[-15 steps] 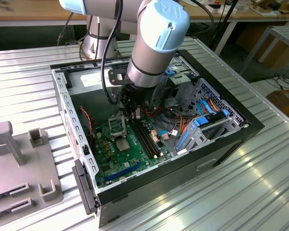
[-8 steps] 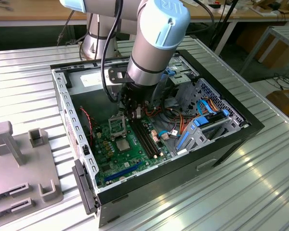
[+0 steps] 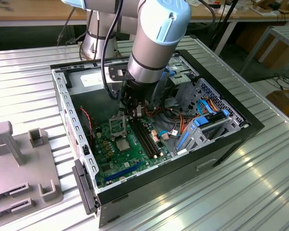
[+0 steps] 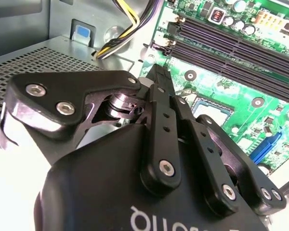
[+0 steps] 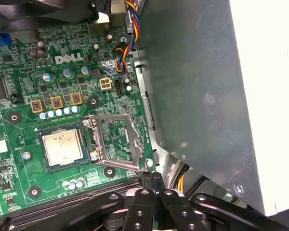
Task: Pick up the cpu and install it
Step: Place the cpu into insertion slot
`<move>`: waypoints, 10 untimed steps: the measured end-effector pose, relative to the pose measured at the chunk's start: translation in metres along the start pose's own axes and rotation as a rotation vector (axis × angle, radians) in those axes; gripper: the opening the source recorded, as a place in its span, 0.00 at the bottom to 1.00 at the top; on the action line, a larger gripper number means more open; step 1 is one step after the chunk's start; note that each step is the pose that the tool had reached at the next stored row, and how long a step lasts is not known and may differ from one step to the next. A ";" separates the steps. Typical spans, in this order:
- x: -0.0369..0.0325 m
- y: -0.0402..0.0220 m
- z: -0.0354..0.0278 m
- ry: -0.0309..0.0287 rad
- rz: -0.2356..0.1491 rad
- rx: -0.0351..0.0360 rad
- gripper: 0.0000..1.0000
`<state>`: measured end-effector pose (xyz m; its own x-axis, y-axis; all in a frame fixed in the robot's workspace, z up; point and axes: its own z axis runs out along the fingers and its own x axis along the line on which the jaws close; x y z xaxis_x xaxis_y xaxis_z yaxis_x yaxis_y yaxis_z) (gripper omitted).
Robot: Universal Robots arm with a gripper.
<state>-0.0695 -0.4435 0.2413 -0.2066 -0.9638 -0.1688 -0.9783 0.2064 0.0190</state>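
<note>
I am looking down into the open computer case [image 3: 233, 126], which lies on its side on a ribbed metal table [image 3: 260, 192]. Inside it sits the green motherboard [image 3: 111, 149], and I take that board as my landmark.

The cpu [image 5: 62, 147] lies flat in the black-framed socket [image 5: 44, 166] near the middle of the board, silver top up; in the exterior view it is the pale square [image 3: 122, 143]. The socket's metal retention frame [image 5: 116, 140] is swung open and stands tilted up off the board just beside the cpu, on the side nearer the grey case wall [image 5: 197, 96].

Also inside the case: long black memory slots [image 3: 147, 138] run along the board beside the socket, coloured cable bundles [image 5: 127, 43] plug in at the board's edge, and a drive cage with blue fittings [image 3: 202, 127] stands off the board toward the exterior view's right.

The gripper [image 5: 151, 185] hangs above the board, over its edge by the open frame and the memory slots. Its fingers [image 4: 159, 89] are pressed together with nothing between them, and they touch neither cpu nor frame.

On the table outside the case, at the exterior view's left, lies a grey plastic fixture [image 3: 19, 163].
</note>
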 end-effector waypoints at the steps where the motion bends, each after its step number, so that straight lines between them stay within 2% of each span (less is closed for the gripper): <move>1: -0.0001 0.0000 -0.0007 0.0016 0.000 0.0002 0.11; 3: -0.0002 0.0003 -0.0016 0.0052 0.000 0.0012 0.11; 4: -0.0002 0.0006 -0.0017 0.0098 0.000 0.0021 0.11; 5: -0.0001 0.0008 -0.0018 0.0182 0.000 0.0038 0.11; 7: -0.0001 0.0011 -0.0020 0.0310 -0.001 0.0064 0.11; 10: -0.0002 0.0012 -0.0028 0.0424 -0.001 0.0088 0.11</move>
<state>-0.0706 -0.4435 0.2442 -0.2063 -0.9702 -0.1268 -0.9783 0.2068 0.0101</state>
